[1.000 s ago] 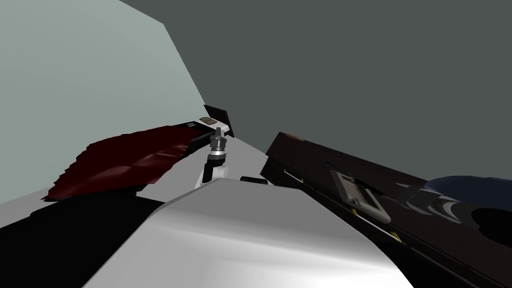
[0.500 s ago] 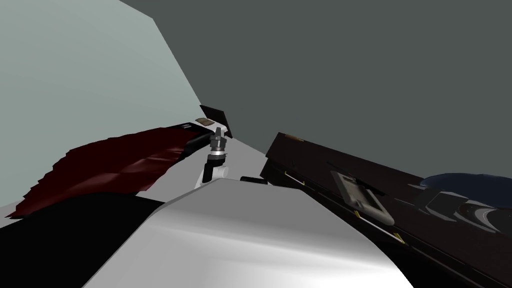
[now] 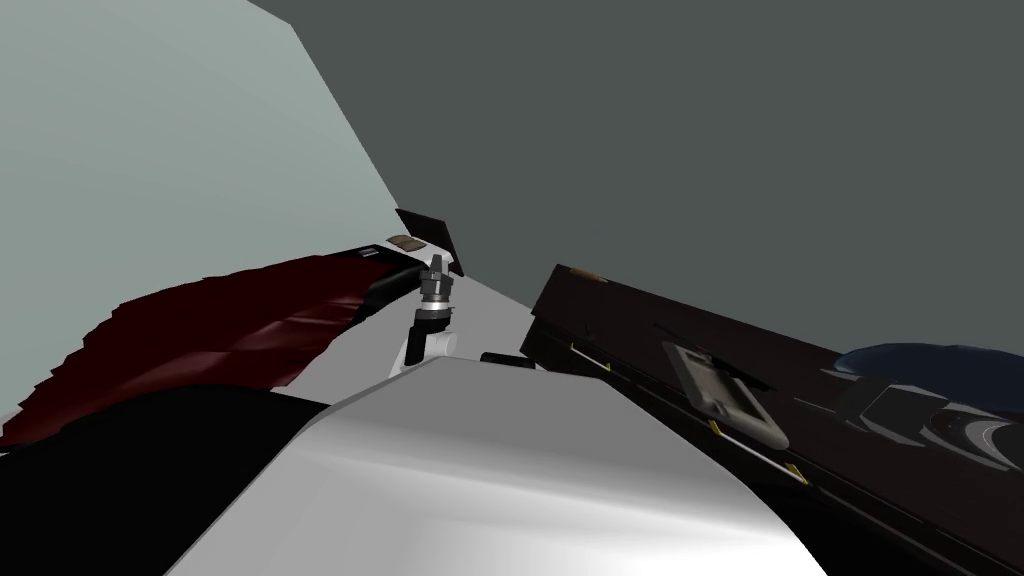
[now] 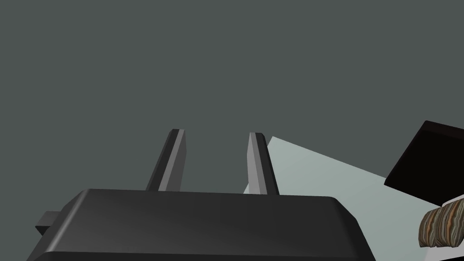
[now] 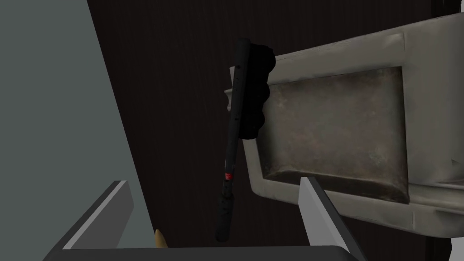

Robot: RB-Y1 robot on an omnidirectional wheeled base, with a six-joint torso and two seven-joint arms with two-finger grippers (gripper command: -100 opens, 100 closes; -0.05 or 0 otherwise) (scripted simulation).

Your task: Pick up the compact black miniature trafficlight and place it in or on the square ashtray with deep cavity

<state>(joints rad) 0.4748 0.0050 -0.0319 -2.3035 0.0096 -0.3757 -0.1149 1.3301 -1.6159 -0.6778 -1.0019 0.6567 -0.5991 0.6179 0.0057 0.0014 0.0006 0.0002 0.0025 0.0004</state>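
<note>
Dark surface [image 5: 181, 90]: slim black miniature trafficlight [image 5: 233, 136] lies lengthwise, ahead between right gripper's [image 5: 213, 181] released jaws, touching square grey ashtray [image 5: 340, 56].

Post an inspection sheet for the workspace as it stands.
Surface: dark top, bare around the job's things.
Job's things: black traffic light lies flat beside the grey square ashtray, outside its cavity, which is empty.
Clutter: dark blue object further along the top; dark red cloth on my left.
Grippers: right gripper jaws open, empty, aimed at the traffic light; left gripper jaws apart, empty, away from the top.
Cables: nothing seen.
Surroundings: dark grey wall, pale wall.
</note>
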